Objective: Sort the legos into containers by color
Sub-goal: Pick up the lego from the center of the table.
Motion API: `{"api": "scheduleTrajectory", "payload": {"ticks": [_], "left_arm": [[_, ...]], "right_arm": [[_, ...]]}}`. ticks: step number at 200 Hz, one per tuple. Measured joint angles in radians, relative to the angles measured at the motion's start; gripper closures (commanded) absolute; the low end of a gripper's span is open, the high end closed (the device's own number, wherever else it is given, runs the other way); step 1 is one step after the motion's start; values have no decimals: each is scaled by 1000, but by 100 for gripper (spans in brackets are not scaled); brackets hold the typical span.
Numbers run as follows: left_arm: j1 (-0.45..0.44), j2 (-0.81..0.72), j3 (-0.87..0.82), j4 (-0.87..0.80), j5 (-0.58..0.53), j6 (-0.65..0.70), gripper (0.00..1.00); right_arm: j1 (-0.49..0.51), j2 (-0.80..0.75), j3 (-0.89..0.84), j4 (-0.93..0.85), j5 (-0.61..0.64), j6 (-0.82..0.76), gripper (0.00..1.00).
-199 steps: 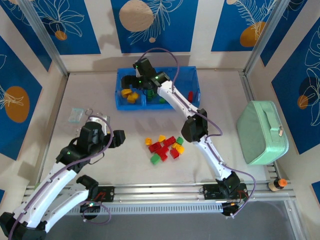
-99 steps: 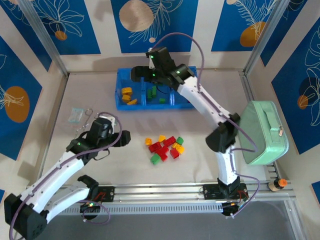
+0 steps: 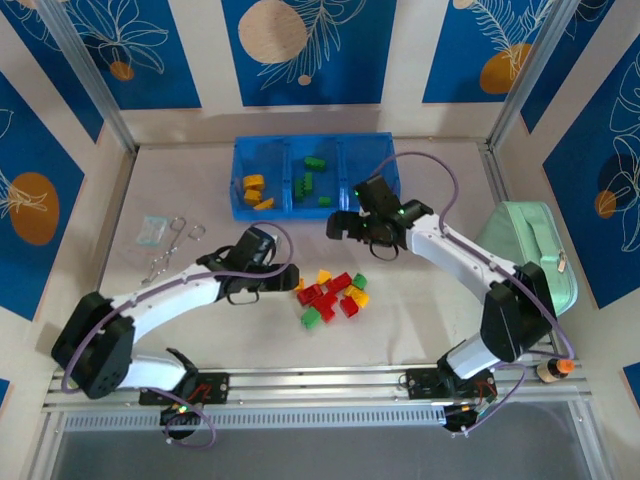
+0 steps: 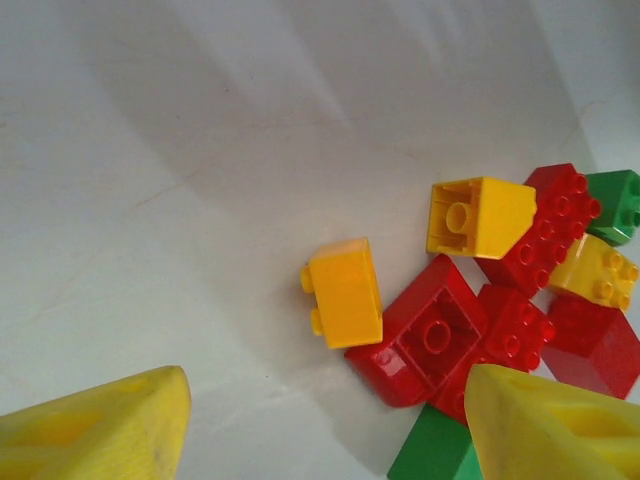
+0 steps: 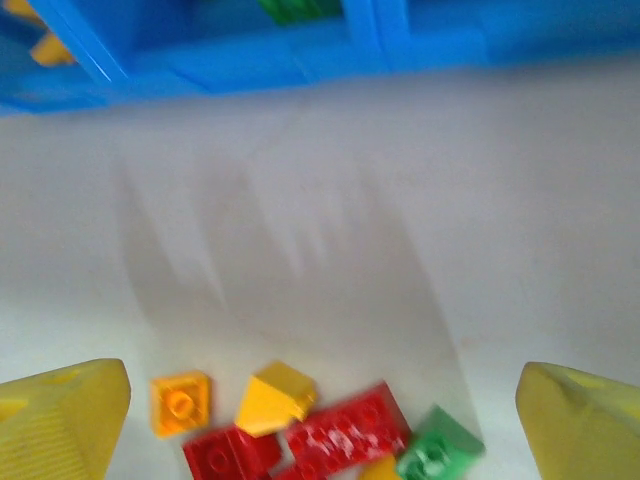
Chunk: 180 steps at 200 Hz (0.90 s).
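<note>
A pile of red, yellow, green and orange legos (image 3: 335,294) lies mid-table. The blue three-part tray (image 3: 340,205) stands behind it, with orange and yellow bricks (image 3: 255,190) in the left compartment and green bricks (image 3: 310,178) in the middle one. My left gripper (image 3: 289,274) is open and low at the pile's left edge. Between its yellow fingers (image 4: 100,430) I see an orange brick (image 4: 343,293) and an upturned red brick (image 4: 430,335). My right gripper (image 3: 338,226) hangs open between tray and pile. It looks down on the orange brick (image 5: 181,402) and a yellow brick (image 5: 277,397).
A mint-green zipped case (image 3: 525,262) lies at the right. A small clear packet (image 3: 152,230) and metal rings (image 3: 170,250) lie at the left. The arm rail (image 3: 320,380) runs along the near edge, with an orange-capped bottle (image 3: 555,370) at its right end.
My right gripper has pulled back out of the tray and come down toward the pile. My left gripper has swung right, up to the pile's left edge.
</note>
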<state>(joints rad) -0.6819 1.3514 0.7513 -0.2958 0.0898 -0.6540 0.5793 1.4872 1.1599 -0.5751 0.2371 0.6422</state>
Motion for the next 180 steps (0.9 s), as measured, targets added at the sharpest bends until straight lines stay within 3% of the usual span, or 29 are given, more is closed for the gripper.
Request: {"api": "scheduleTrajectory", "payload": {"ticks": [62,120,180], "left_arm": [[-12,155,69,57,19,-23,33],[-22,249,100,71,22,-28,48],[-31,274,110,71,26,-33,72]], "right_arm": [[-35,-179,-176,39,-2,43,0],[-66,-229,-219,47,-5,48,0],[-91,-255,-242,49,-9,51,0]]}}
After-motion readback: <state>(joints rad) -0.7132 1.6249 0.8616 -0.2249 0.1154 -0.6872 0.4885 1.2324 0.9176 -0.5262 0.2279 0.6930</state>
